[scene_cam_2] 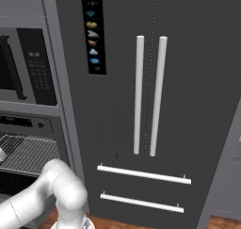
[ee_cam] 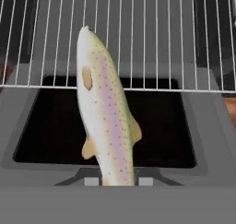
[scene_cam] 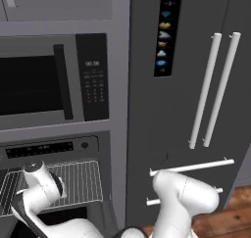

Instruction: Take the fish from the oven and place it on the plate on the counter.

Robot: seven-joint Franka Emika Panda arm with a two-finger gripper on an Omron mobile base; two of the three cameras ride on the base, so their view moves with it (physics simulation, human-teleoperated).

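In the hand view a slender speckled fish [ee_cam: 105, 117] with a pinkish stripe hangs lengthwise in front of the camera, tail toward me and head toward the wire rack [ee_cam: 152, 38]. My gripper [ee_cam: 118, 180] is shut on its tail end, and its fingertips are visible on either side of it. Below the fish lies the open oven door with its dark glass window [ee_cam: 50, 131]. From the left base view the oven [scene_cam: 49, 149] sits under the microwave, and my hand [scene_cam: 35, 169] reaches over its pulled-out rack [scene_cam: 81, 180]. The plate and the counter are out of view.
A microwave [scene_cam: 29, 85] with a keypad sits above the oven. To the right stands a tall dark fridge [scene_cam: 196, 85] with two vertical handles [scene_cam_2: 149, 94] and two drawer bars [scene_cam_2: 143, 174]. Wooden floor [scene_cam: 235, 207] shows at the lower right.
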